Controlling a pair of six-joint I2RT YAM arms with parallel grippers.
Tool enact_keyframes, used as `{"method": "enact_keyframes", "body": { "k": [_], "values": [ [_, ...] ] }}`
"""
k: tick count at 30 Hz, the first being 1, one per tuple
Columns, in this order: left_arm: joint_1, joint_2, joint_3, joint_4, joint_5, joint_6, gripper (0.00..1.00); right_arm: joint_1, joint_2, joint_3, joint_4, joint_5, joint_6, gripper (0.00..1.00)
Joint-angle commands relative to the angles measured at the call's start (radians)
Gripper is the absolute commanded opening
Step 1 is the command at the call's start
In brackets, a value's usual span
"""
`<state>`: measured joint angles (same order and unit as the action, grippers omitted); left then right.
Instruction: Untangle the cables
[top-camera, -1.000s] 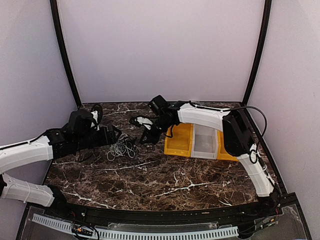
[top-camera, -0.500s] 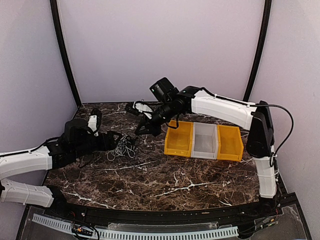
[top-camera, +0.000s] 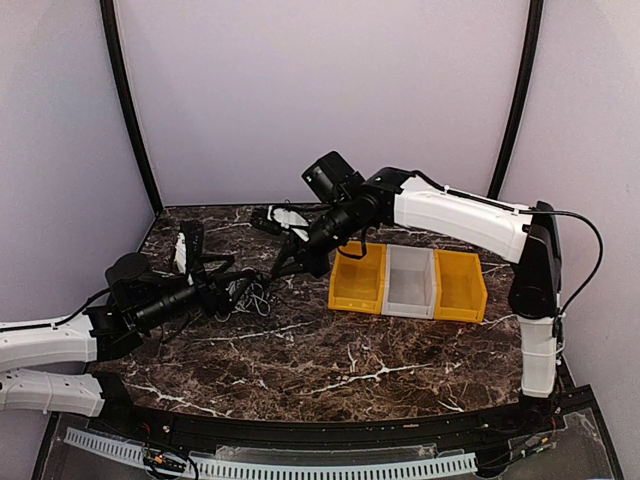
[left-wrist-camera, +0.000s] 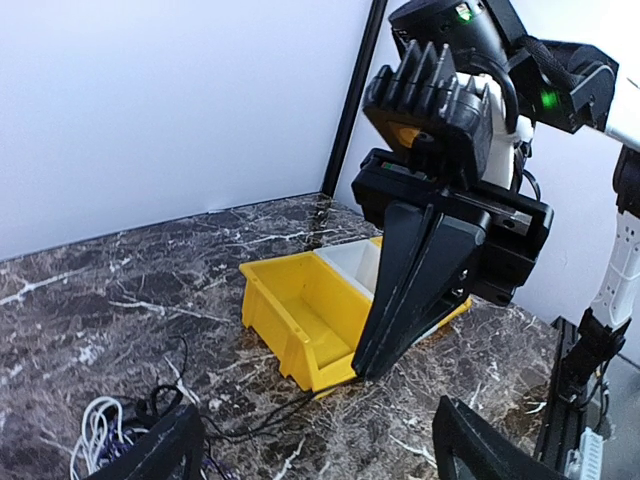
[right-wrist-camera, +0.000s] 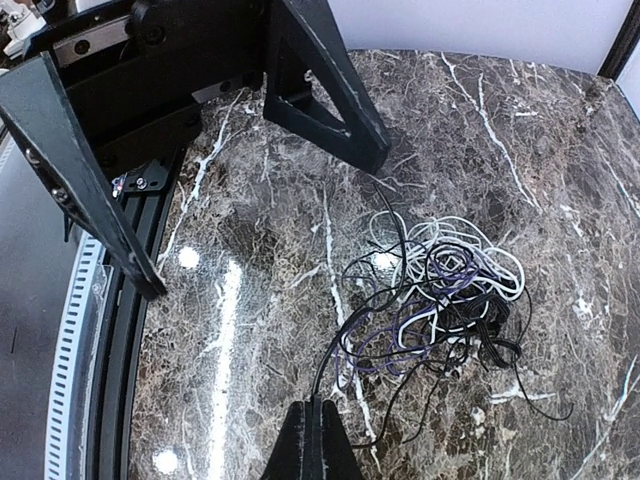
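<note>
The cables (right-wrist-camera: 440, 300) lie in one loose clump on the table (top-camera: 330, 350), black, white and a few purplish loops wound together, well left of the yellow bin (top-camera: 357, 280). The clump sits between the two arms.

The right gripper (right-wrist-camera: 315, 415) has its fingers pressed together, and a thin black strand (right-wrist-camera: 345, 330) runs from their tip straight into the clump. It looks pinched there, though the contact itself is too fine to see for certain. In the left wrist view that strand slants down from the raised right fingertips to the pile, so its long axis points from the clump toward the bin side.

The left gripper (right-wrist-camera: 260, 220) holds its fingers (right-wrist-camera: 330, 100) wide apart with nothing between them. The clump lies on the table, well below the open jaws and not inside them; the nearest white loop is far below both tips.

The left arm is plainly nearer to the bulk of the tangle, so the coming move likely turns on this line-up. The left fingers need to go forward in the air to straddle the raised strand near the right fingertips and close on it. Then the right can let go of the strand. If the left closes short, the strand may simply fall back.
</note>
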<state>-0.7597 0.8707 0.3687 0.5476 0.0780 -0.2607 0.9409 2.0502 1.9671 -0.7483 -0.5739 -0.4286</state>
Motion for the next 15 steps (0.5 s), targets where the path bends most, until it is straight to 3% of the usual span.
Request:
{"method": "enact_keyframes", "body": {
  "k": [1,6,10,15],
  "values": [
    [-0.008,0.086,0.094,0.055,0.073,0.142,0.76,0.007,-0.038,0.020,-0.014,-0.023,-0.012,0.00],
    [-0.013,0.132,0.198,-0.113,0.089,0.340,0.58,0.007,-0.057,0.009,-0.010,-0.018,-0.020,0.00],
    [-0.013,0.152,0.260,-0.263,0.089,0.430,0.54,0.007,-0.062,-0.002,-0.010,-0.011,-0.026,0.00],
    [-0.013,0.182,0.290,-0.339,0.095,0.492,0.51,0.007,-0.063,-0.005,-0.005,-0.012,-0.025,0.00]
  ]
}}
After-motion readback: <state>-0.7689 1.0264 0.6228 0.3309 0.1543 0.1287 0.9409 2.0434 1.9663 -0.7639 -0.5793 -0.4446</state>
